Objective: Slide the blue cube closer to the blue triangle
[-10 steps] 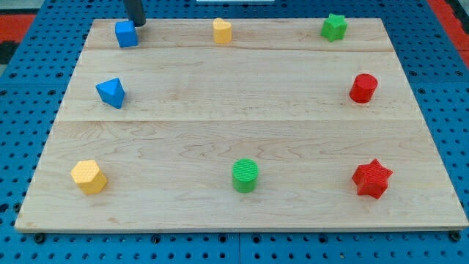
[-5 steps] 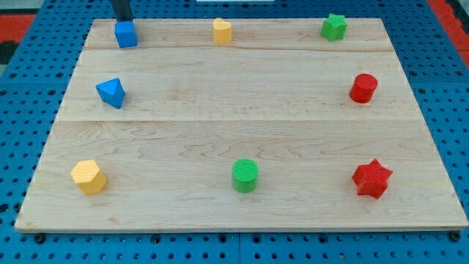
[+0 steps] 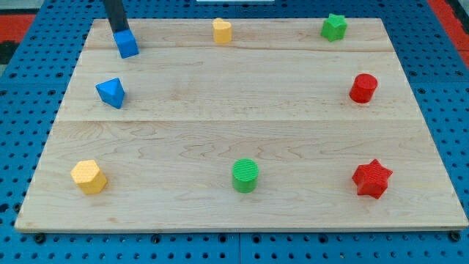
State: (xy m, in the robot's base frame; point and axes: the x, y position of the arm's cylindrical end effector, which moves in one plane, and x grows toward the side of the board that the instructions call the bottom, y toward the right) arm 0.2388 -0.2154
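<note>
The blue cube (image 3: 127, 44) sits near the top left of the wooden board (image 3: 242, 125), turned a little. My tip (image 3: 119, 31) touches the cube's upper left side, coming in from the view's top. The blue triangle (image 3: 111, 92) lies below the cube, slightly to the left, with a gap of bare wood between them.
A yellow block (image 3: 222, 30) and a green star (image 3: 334, 26) lie along the top. A red cylinder (image 3: 363, 88) is at the right. A yellow hexagon (image 3: 89, 176), a green cylinder (image 3: 245, 175) and a red star (image 3: 371, 178) lie along the bottom.
My tip moved left around the cube's top, then level against it, toward the view's bottom. The blue cube has shifted down a little and rotated. The other blocks have not moved.
</note>
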